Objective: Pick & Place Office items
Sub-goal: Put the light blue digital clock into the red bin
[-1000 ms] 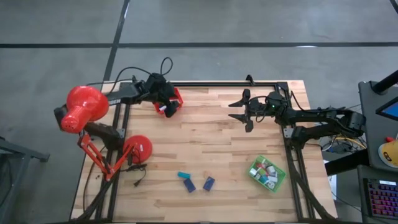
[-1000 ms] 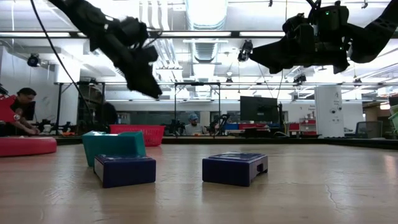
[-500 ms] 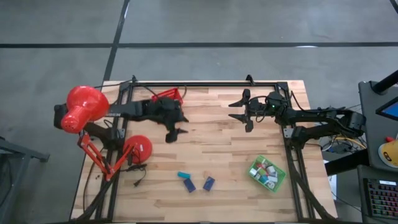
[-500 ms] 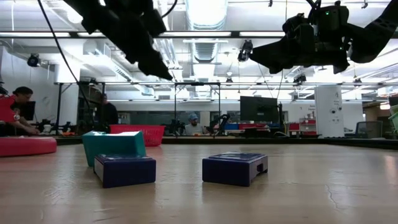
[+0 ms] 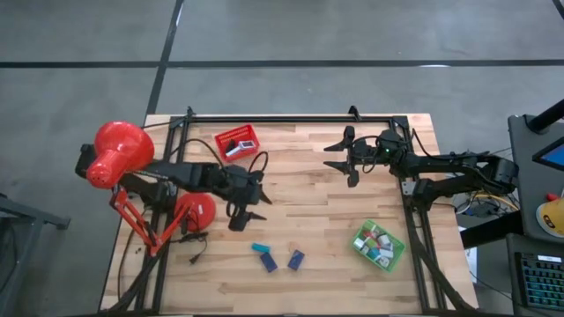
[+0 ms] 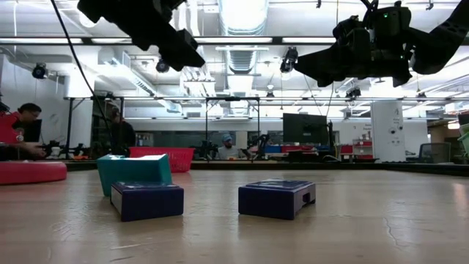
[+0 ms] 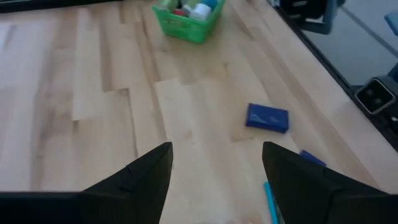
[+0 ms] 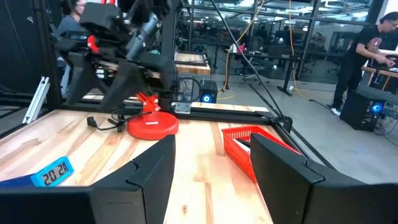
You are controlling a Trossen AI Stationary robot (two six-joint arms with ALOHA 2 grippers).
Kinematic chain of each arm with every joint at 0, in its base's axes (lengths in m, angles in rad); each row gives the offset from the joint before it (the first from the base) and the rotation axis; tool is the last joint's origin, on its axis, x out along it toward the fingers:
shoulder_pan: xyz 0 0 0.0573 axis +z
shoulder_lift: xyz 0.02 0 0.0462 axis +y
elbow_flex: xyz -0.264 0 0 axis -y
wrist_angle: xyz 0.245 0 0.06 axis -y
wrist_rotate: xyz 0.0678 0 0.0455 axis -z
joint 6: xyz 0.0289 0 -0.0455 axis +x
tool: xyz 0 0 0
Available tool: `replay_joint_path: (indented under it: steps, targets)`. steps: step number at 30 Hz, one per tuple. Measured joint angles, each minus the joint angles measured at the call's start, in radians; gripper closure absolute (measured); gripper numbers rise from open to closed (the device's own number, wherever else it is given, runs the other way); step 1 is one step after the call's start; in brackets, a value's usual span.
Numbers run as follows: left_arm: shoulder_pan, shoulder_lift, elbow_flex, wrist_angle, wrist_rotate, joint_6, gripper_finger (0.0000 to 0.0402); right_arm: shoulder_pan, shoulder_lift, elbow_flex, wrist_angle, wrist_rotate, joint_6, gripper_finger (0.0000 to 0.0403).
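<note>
A teal block (image 5: 259,248) and two navy blocks (image 5: 268,261) (image 5: 296,259) lie flat on the wooden table near its front edge. The low view shows the teal block (image 6: 134,170) behind one navy block (image 6: 146,200), the other navy block (image 6: 277,198) to its right. My left gripper (image 5: 249,210) hangs open and empty above the table, left of centre, a little farther back than the blocks. Its wrist view looks over a navy block (image 7: 267,117). My right gripper (image 5: 339,156) waits open and empty above the far middle of the table.
A red tray (image 5: 238,143) with a white piece inside stands at the far left. At the near right is a green tray (image 5: 380,245) holding several small pieces. A big red desk lamp (image 5: 119,154) with its round base (image 5: 196,211) occupies the left side. People are in the room behind the table.
My left gripper has swung from above the red tray at the far left toward the table's near edge and middle, rolling as it went. It has stayed open and empty. The blocks have not moved.
</note>
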Motion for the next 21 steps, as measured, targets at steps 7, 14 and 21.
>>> replay_joint_path:
  steps: [7,14,21]
  targets:
    - [-0.061,0.0,-0.088,0.07,0.0,0.008,0.0147,0.0,0.0,0.0,0.0,0.0,0.0,0.0199]
    - [-0.121,0.0,-0.29,0.376,0.0,0.03,0.0147,0.0,0.0,0.0,0.0,0.0,0.0,0.0199]
    - [-0.137,0.001,-0.421,0.567,0.092,0.03,0.0147,0.0,0.0,0.0,0.0,0.0,0.0,0.0199]
